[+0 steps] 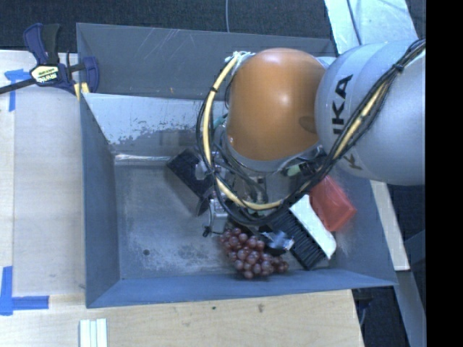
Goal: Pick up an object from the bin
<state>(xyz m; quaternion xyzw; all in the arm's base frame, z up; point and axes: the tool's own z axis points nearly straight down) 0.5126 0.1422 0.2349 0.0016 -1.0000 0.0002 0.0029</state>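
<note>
My gripper [216, 212] hangs low in the middle of the bin, mostly hidden under the arm's wrist. Just below and to its right lies a bunch of dark red grapes [252, 254] against the bin's near wall; the gripper's tip is right at the bunch's upper left edge. A black flat object [188, 170] lies close to its upper left, partly covered by the wrist. To the right, beside the grapes, lies a black-bristled brush with a white back [311, 234].
A red block-like thing [335, 202] rests by the right wall behind the brush. The arm with its orange cover and cables spans the bin's middle and right. The left half of the floor is bare metal.
</note>
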